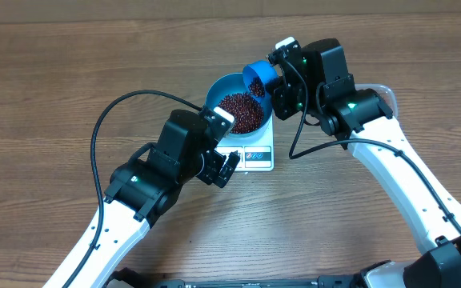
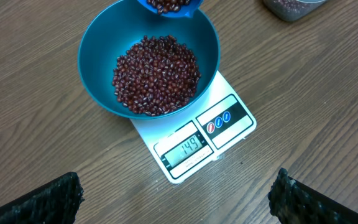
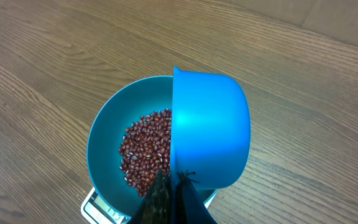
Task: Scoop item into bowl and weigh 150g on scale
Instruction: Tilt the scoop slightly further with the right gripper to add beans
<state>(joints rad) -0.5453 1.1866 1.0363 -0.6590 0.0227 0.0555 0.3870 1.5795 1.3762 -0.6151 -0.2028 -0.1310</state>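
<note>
The blue bowl (image 1: 218, 90) stands on the white scale (image 1: 256, 158) and holds a heap of dark red beans (image 1: 242, 112). In the left wrist view the bowl (image 2: 95, 74) with its beans (image 2: 157, 74) sits on the scale (image 2: 232, 134), whose display reads 149. My right gripper (image 1: 276, 78) is shut on the handle of a small blue scoop (image 1: 258, 77), tilted over the bowl's far rim. From the right wrist, the scoop (image 3: 210, 130) covers part of the bowl (image 3: 104, 143) and the gripper (image 3: 174, 186) pinches it. My left gripper (image 1: 229, 166) is open beside the scale, fingers (image 2: 42, 202) wide apart.
A clear plastic tub (image 2: 291, 7) with more beans shows at the top right edge of the left wrist view. The scoop (image 2: 169, 6) still has beans in it. Bare wooden table (image 1: 70, 72) lies all round the scale.
</note>
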